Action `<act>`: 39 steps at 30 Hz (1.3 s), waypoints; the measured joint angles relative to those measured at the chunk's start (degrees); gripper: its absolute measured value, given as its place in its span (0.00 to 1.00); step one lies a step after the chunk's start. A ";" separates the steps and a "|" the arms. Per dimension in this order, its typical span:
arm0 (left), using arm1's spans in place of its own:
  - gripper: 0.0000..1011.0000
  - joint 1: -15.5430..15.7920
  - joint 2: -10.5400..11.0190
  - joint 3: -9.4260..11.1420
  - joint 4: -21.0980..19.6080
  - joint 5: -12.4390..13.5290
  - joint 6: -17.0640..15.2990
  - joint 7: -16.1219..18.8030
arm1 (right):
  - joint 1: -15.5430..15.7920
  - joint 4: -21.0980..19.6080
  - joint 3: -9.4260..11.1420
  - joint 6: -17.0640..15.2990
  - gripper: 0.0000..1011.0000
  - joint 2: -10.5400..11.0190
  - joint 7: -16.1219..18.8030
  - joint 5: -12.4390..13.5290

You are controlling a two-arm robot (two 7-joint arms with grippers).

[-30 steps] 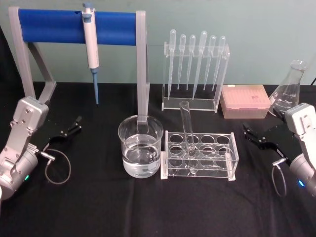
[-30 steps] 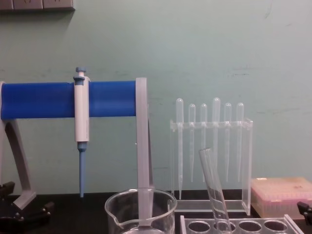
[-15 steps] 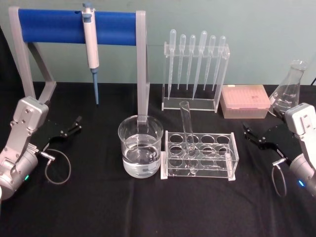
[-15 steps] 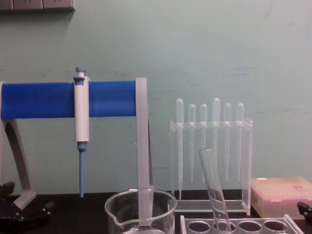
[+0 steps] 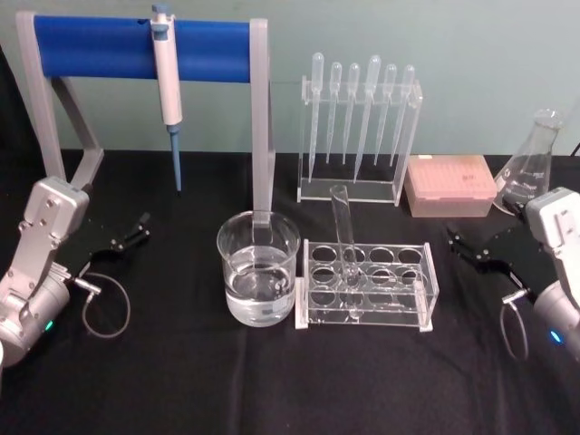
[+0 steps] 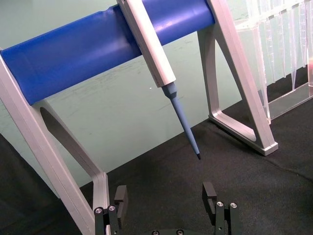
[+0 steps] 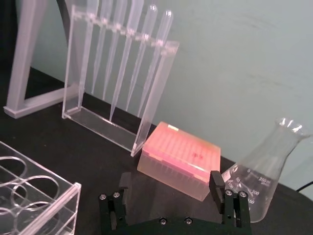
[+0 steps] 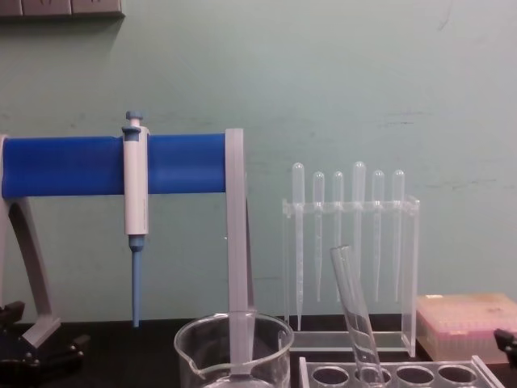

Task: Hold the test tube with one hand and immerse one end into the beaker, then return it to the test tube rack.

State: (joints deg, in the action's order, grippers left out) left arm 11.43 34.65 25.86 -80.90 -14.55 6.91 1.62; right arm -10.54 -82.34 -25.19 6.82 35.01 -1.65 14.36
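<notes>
Pipette (image 5: pixel 166 72) hangs on stand (image 5: pixel 100 47); flask (image 5: pixel 528 168) beside box (image 5: pixel 450 186).

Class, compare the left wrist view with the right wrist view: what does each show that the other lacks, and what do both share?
Left wrist view: the open left gripper, parked at the left, the blue bar and the hanging pipette. Right wrist view: the open right gripper, starting to move at the right, the pink box, the flask and the tube rack. Shared: the dropper rack, the stand's grey leg and the black table.

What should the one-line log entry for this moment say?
test tube: leaning in rack | beaker: holds liquid, beside rack | left gripper: open, empty | right gripper: open, empty
</notes>
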 joint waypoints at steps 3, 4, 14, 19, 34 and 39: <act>0.99 0.00 0.00 0.00 0.00 0.00 0.00 0.00 | 1.97 -3.18 0.95 -0.54 0.99 1.14 -0.52 -0.66; 0.99 0.00 0.00 0.00 0.00 0.00 0.00 0.00 | 3.35 -5.37 1.44 -0.99 0.99 2.10 -0.90 -1.15; 0.99 0.00 0.00 0.00 0.00 0.00 0.00 0.00 | 10.50 -17.73 4.48 -2.77 0.99 8.10 6.90 4.76; 0.99 0.00 0.00 0.00 0.00 0.00 0.00 0.00 | 7.46 -18.09 3.49 -5.33 0.99 7.98 18.58 12.53; 0.99 0.00 0.00 0.00 0.00 0.00 0.00 0.00 | -8.66 -9.51 -3.86 -17.97 0.99 -0.35 31.85 14.10; 0.99 0.00 0.00 0.00 0.00 0.00 0.00 0.00 | -11.16 -8.00 -5.05 -19.78 0.99 -1.59 32.24 12.72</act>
State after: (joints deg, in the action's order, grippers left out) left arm 11.43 34.64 25.86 -80.90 -14.55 6.91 1.62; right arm -21.70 -90.35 -30.24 -12.96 33.42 30.59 27.08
